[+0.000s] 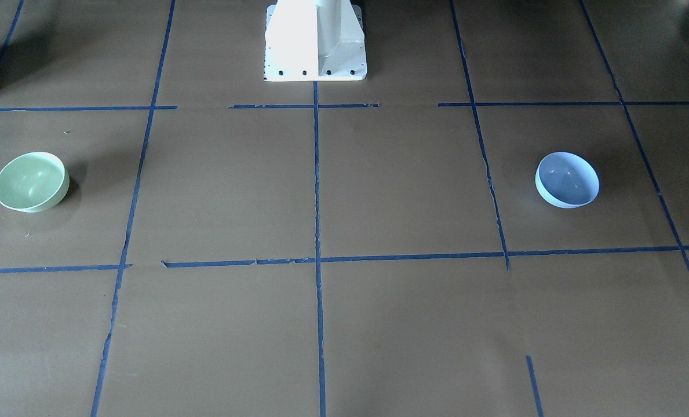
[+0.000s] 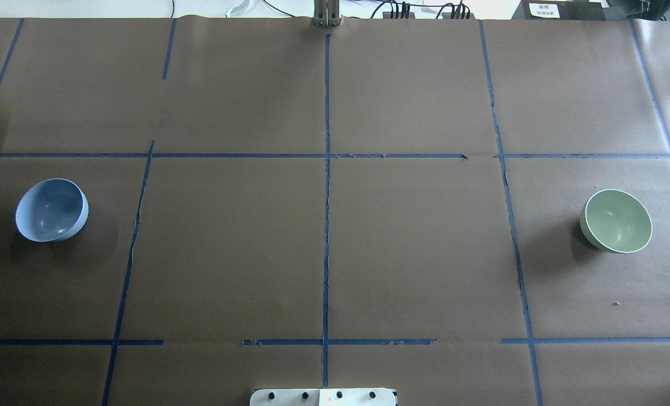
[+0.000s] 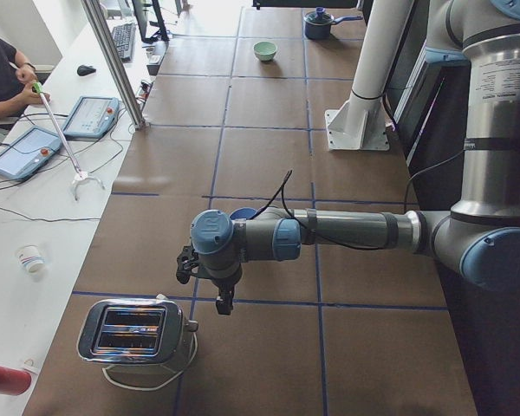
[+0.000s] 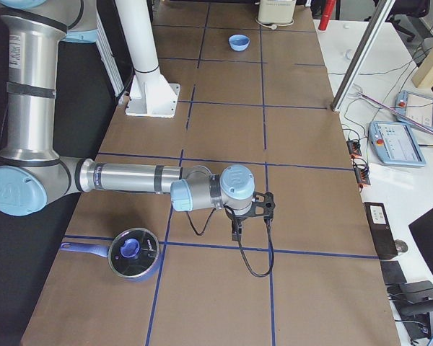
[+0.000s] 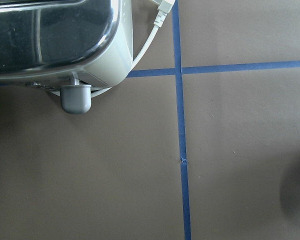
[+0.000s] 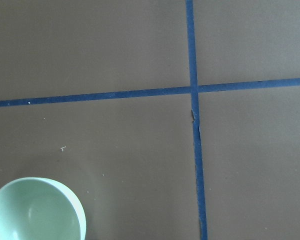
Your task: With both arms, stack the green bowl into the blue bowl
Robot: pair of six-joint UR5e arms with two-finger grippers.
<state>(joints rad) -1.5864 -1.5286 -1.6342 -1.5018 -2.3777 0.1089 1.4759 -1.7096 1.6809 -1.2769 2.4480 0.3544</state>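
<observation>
The green bowl stands upright on the brown table, at the right in the overhead view and at the bottom left of the right wrist view. The blue bowl stands upright far from it, at the left in the overhead view. The left gripper hangs over the table near the blue bowl, which the arm partly hides. The right gripper hangs over the table on the green bowl's side. Both grippers show only in the side views, so I cannot tell whether they are open or shut.
A chrome toaster with a white cord stands past the left gripper and fills the top left of the left wrist view. A lidded pot sits near the right arm. The white pedestal stands at the robot's edge. An operator sits at a side desk.
</observation>
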